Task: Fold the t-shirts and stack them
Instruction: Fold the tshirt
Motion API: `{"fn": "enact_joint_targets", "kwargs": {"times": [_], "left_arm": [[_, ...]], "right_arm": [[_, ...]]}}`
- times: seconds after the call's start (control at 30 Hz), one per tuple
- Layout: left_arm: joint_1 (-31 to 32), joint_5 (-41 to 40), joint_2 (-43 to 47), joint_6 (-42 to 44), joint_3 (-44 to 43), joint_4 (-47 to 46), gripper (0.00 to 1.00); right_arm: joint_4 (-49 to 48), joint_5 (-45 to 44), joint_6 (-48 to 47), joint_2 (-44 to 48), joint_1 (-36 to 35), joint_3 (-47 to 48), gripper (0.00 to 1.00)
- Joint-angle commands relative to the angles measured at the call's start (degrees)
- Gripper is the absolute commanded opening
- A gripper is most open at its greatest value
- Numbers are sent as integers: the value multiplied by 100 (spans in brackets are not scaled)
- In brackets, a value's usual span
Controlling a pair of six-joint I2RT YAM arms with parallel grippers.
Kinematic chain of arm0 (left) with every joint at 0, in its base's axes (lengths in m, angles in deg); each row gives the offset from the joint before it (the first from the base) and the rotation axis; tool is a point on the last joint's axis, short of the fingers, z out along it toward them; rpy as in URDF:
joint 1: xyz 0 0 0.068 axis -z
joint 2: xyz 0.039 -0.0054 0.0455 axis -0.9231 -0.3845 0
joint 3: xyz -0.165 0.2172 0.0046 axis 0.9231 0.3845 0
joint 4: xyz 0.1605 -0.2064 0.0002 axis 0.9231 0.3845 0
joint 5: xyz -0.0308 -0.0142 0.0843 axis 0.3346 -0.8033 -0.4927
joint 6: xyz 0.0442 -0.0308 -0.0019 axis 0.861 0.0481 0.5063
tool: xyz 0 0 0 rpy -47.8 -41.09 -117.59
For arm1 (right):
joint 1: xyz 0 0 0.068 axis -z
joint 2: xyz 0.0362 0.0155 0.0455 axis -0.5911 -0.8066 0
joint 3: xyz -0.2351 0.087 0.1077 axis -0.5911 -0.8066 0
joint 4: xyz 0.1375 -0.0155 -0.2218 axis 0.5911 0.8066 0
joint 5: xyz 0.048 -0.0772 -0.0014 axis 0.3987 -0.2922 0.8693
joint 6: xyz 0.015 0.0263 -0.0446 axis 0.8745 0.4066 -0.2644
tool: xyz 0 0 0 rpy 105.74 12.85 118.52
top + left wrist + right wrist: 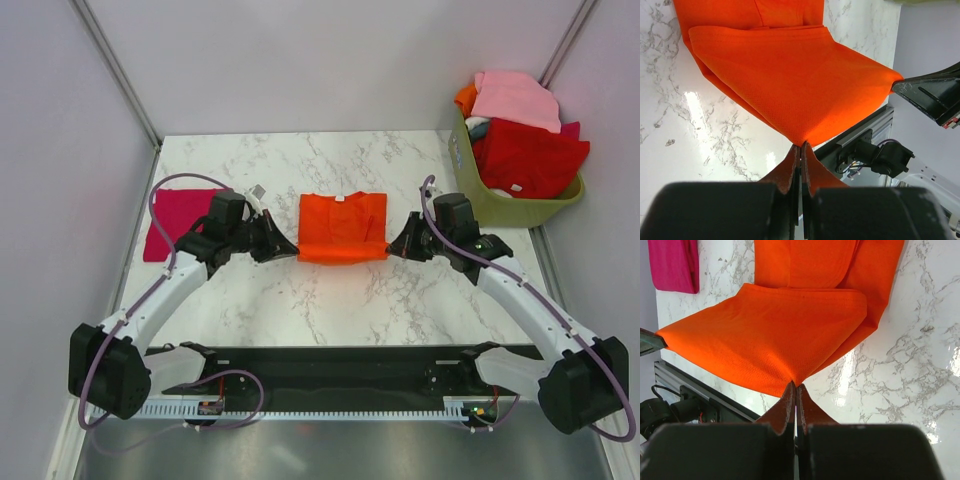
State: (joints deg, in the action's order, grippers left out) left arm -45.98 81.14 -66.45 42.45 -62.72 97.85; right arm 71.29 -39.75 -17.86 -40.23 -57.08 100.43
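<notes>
An orange t-shirt [342,226] lies part-folded at the middle of the marble table, its small white neck tag at the far edge. My left gripper [292,248] is shut on its near left corner, the cloth [790,75] pinched at the fingertips. My right gripper [394,247] is shut on the near right corner, with the orange cloth [775,335] lifted off the table between both grips. A folded crimson-magenta t-shirt [178,222] lies flat at the left edge; it also shows at the top left of the right wrist view [674,265].
An olive basket [520,205] at the back right corner holds a pile of red, pink and orange clothes. Grey walls close in the table on the left and behind. A black rail runs along the near edge between the arm bases.
</notes>
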Motion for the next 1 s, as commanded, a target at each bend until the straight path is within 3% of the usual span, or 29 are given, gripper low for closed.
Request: {"fn": "enact_joint_targets", "kwargs": {"times": [0.0, 0.27, 0.43, 0.97], "left_arm": [[-14, 88, 66, 152, -78, -19, 2], [-40, 9, -320, 161, -517, -54, 2], [-102, 17, -1030, 179, -1061, -90, 2], [-822, -53, -3843, 74, -3364, -283, 2]], "right_arm": [[17, -156, -45, 241, 19, -47, 0], [8, -534, -124, -206, 71, 347, 0], [-45, -727, -212, -715, 220, 787, 0], [-686, -561, -186, -3668, 809, 3017, 0]]}}
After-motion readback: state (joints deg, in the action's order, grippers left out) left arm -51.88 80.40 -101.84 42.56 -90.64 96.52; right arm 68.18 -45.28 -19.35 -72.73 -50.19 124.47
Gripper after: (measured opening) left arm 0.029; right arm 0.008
